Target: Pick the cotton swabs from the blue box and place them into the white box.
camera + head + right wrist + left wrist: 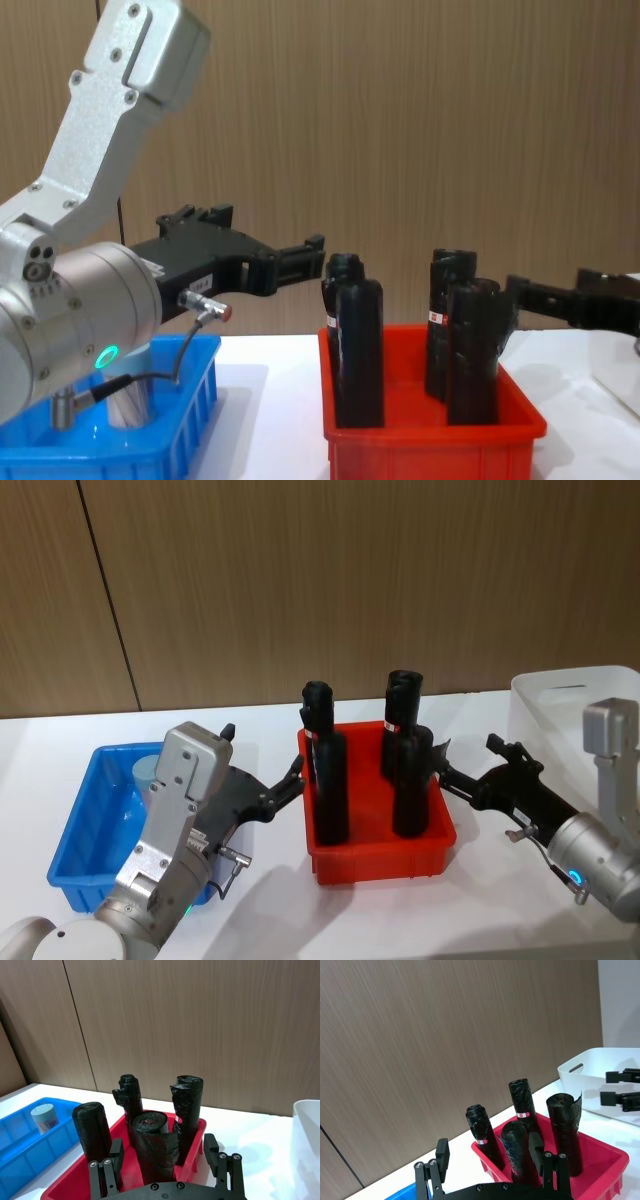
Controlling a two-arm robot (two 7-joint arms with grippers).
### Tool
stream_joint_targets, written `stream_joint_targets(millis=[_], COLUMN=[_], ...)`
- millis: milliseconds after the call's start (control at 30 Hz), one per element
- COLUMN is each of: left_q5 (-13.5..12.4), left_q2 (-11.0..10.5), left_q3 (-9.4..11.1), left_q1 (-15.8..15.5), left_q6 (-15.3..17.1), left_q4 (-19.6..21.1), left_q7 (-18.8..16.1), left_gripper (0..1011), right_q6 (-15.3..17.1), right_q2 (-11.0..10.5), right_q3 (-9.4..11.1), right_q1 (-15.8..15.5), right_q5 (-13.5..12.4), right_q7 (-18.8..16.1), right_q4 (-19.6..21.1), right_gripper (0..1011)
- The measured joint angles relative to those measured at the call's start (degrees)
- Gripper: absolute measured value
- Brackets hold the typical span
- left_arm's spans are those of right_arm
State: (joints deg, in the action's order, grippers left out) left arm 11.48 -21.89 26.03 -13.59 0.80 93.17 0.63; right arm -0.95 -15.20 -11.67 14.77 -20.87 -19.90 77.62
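One cotton swabs jar (150,770), clear with a pale blue lid, stands in the far part of the blue box (80,830) at the left; it also shows as the cotton swabs jar (42,1117) in the right wrist view. The white box (560,695) stands at the far right. My left gripper (295,777) hovers open between the blue box and the red bin, above table height, holding nothing. My right gripper (447,770) hovers open at the red bin's right side, between it and the white box, also holding nothing.
A red bin (380,865) with several tall rolls of black plastic bags stands in the middle, between the two boxes and right in front of both grippers. A wooden wall closes the back of the white table (270,900).
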Motion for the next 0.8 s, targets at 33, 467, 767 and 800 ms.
stream_joint_targets(millis=[33,467,767,800], left_q5=[0.00,0.00,0.00,0.00], left_q2=[0.00,0.00,0.00,0.00], left_q3=[0.00,0.00,0.00,0.00], left_q1=[0.00,0.00,0.00,0.00], left_q6=[0.00,0.00,0.00,0.00], left_q4=[0.00,0.00,0.00,0.00], left_q7=[0.00,0.00,0.00,0.00], left_gripper=[1004,1004,1004,1004], right_q6=[-0.13,-1.72,-2.50,-2.53], right_q2=[0.19,2.61,3.93,4.00], right_q3=[-0.03,-0.87,-1.36,-1.39], right_q1=[0.50,7.05,10.55,10.76], right_q5=[-0.03,-0.05,0.42,0.43], right_q7=[-0.31,-4.08,-5.33,-5.38], right_q4=[-0.78,-10.14,-14.94,-15.21], right_gripper=[1001,1001,1002,1002])
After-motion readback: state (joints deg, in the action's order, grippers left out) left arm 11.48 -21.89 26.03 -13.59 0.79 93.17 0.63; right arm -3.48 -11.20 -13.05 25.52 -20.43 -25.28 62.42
